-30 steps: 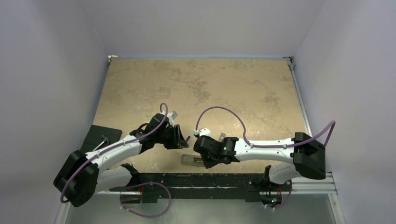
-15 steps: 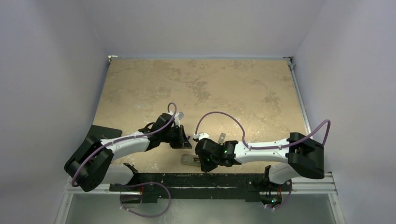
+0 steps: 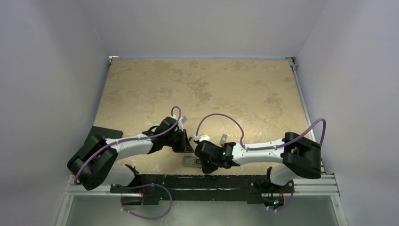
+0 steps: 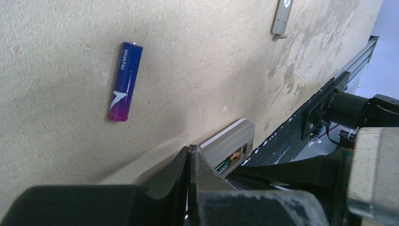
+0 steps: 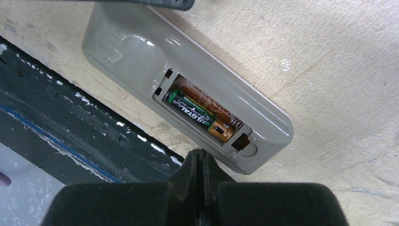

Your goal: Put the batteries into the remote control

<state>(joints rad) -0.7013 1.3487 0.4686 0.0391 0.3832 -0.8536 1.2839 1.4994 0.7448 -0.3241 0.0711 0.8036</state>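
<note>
left gripper (image 4: 190, 150): fingers pressed flat together with nothing between them; the tip sits at the lower centre of the left wrist view, near one end of the remote control.
right gripper (image 5: 201, 154): closed on nothing, at the bottom centre of the right wrist view, just beside the remote control's long edge by the recess.
remote control (image 5: 127, 47): grey back up on the table (image 3: 211, 84), at the lower centre of the overhead view, beside the black rail (image 3: 188, 181); the recess is uncovered.
green-and-black battery (image 5: 200, 115): lying in the recess, in the slot nearer the rail, gold end toward the lower right.
purple-blue battery (image 4: 125, 81): alone on the table at the upper left of the left wrist view, apart from the remote control and from both grippers.
cover piece (image 4: 282, 16): flat and grey, on the table at the top right of the left wrist view.
change, left arm: over the last second its elbow has shifted right and up, and its gripper right and down toward the remote control.
change, right arm: the wrist has slid slightly left and the elbow has drawn in.
change, remote control: same place as a second ago.
</note>
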